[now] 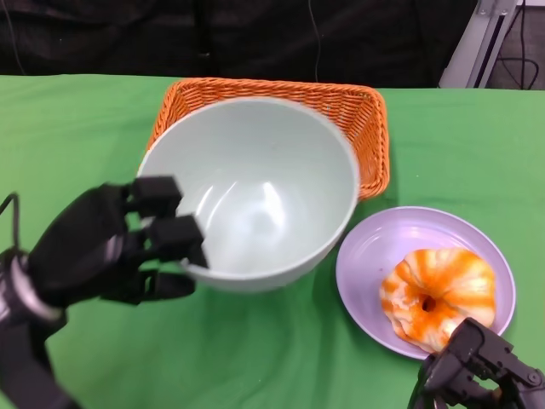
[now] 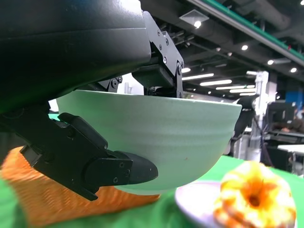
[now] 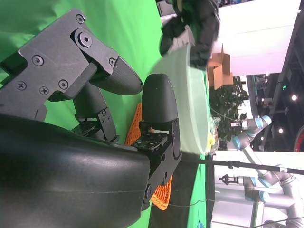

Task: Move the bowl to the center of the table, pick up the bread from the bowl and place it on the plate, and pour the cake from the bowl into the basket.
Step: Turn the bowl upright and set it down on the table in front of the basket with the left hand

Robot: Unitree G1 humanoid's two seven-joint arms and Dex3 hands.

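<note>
No readable labels anywhere. Left hand (image 1: 119, 243) grips the bowl's (image 1: 255, 187) rim; right hand (image 1: 477, 366) near the plate (image 1: 366, 256), can't tell its state.

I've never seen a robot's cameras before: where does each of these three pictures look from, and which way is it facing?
Head view: from up high, down on the green table; left hand holding the bowl, right hand low.
Right wrist view: behind the right hand, turned sideways, facing the bowl.
Left wrist view: behind the left hand, level with the bowl.
Shared: all show the bowl and orange basket.
</note>
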